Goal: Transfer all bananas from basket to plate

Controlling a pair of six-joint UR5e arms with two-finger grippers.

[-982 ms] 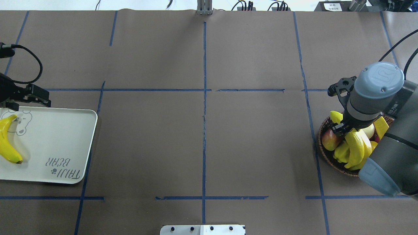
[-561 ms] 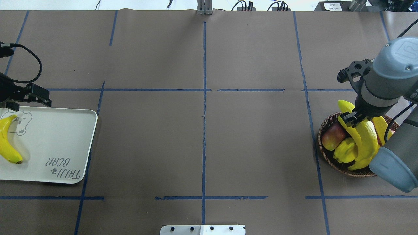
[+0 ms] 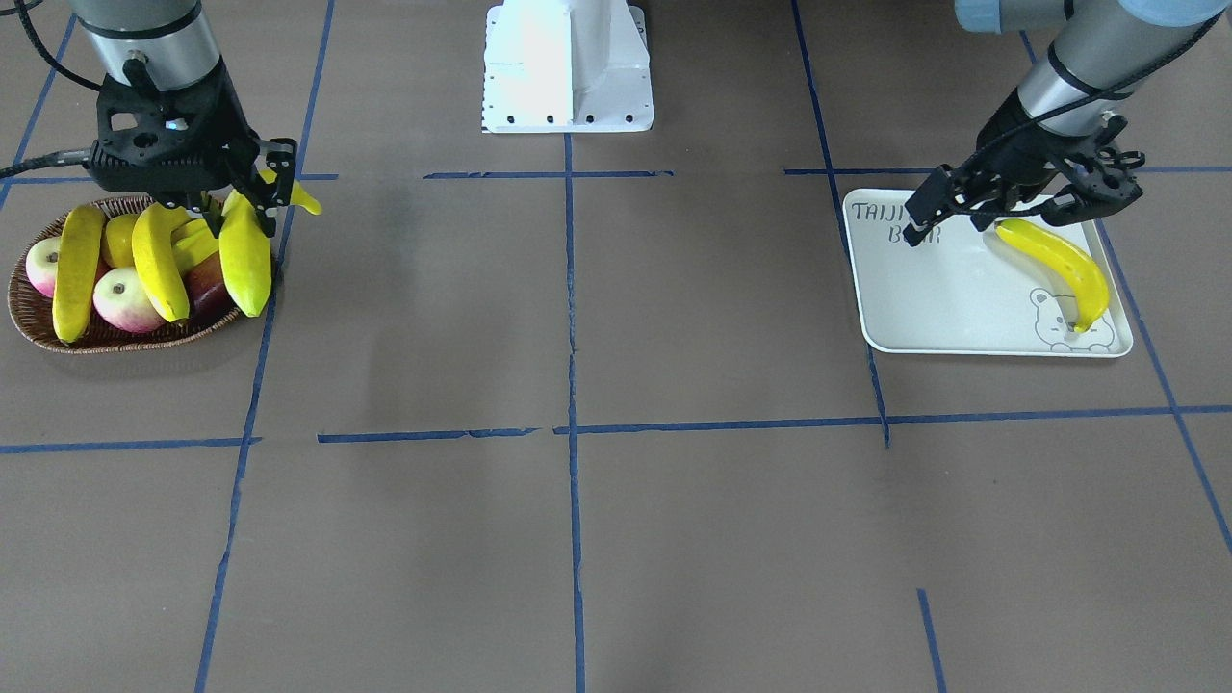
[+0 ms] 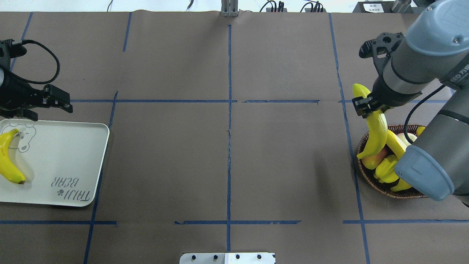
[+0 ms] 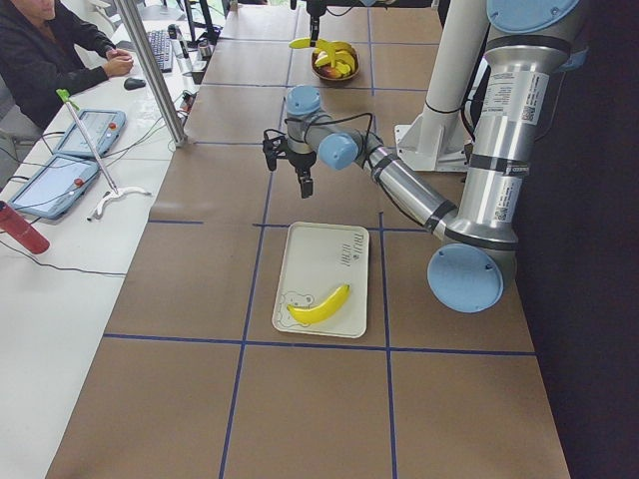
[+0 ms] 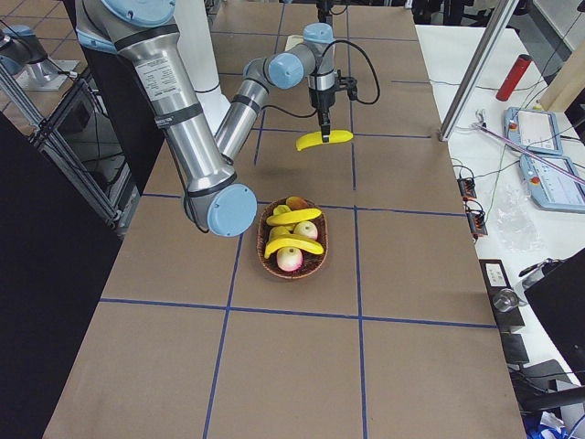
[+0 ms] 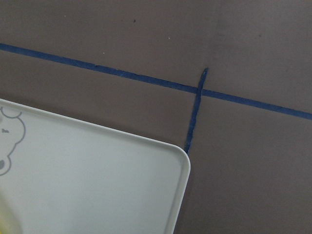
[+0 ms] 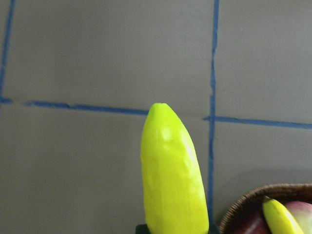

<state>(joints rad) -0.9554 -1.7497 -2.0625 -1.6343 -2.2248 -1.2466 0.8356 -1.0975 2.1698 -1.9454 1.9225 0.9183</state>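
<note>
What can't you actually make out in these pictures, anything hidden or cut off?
Overhead view: the right arm covers much of the basket, so its fruit cannot be counted.
Right wrist view: the bottom edge cuts off the held banana where the right end effector grips it.
Front view: the left end effector hides part of the plate's lettering.
Left side view: the basket is tiny.

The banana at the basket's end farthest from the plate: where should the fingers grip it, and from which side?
Probably its middle, from straight above, closing across its width. The banana lies on top, its whole length exposed, spanning the basket. An apple sits close on one side, so clearance there is tight.
</note>
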